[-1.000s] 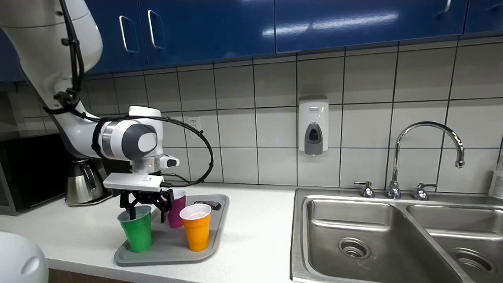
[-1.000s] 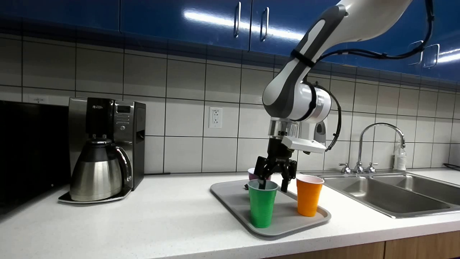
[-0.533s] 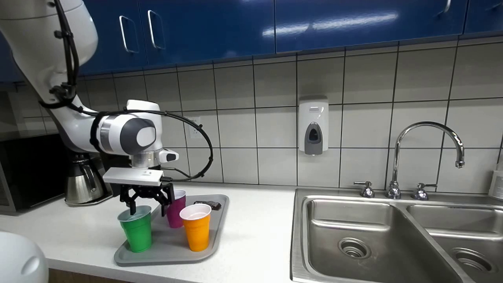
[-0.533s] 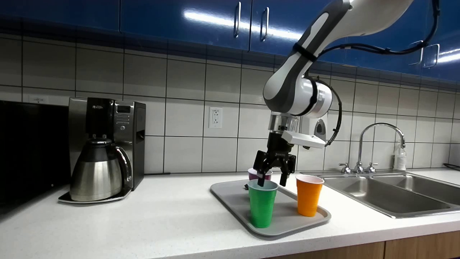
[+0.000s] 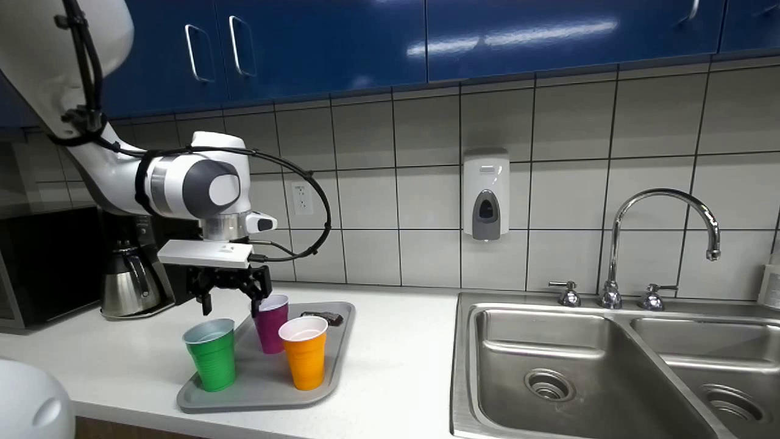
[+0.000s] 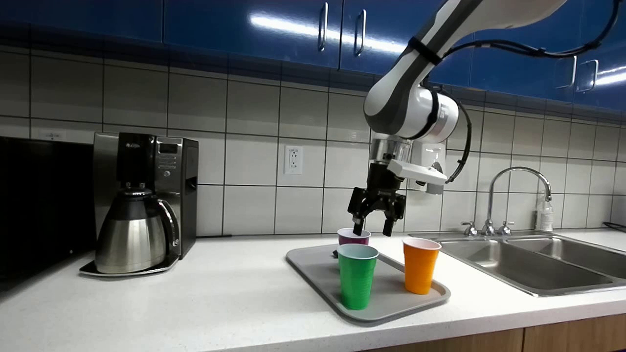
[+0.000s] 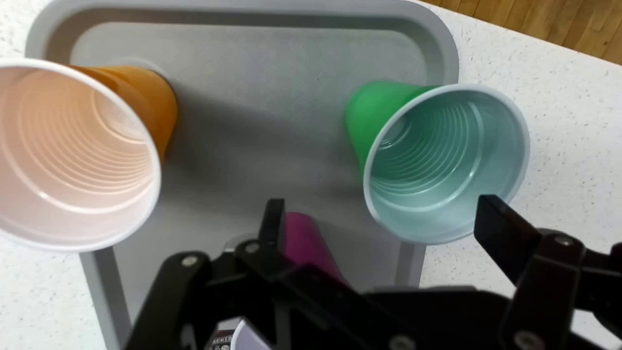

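While the pincer (image 6: 372, 230) hangs over the gray tray (image 5: 262, 387), we can see its two fingers (image 7: 505, 238) spread really wide, with a big gap between the tips, and they've got hold of nothing. As far as we can tell from both exterior views, they aren't touching anything either.

Nearest to it we've got the green cup (image 6: 357, 276), standing upright on the tray, just below the fingertips and a bit toward the front edge of the white counter (image 6: 220, 303). From the wrist view we look right down into it, and most of its rim shows between the fingers.

Also below the pincer, but over toward the tiled wall (image 5: 372, 198), we spot the purple cup (image 5: 270, 332). A fingertip covers a bit of its rim in both exterior views, but we read that as camera angle. We only get part of it in the wrist view because the pincer itself blocks the rest.

Lower than the pincer and out toward the sink (image 5: 463, 366), we find the orange cup (image 5: 306, 360), upright too and well apart from the fingers. Past the purple cup as seen from the pincer, a dark packet (image 5: 323, 317) lies on the tray. Well off on the opposite side from the sink, we've got the coffee maker (image 6: 168, 188) with its steel carafe (image 6: 132, 244).
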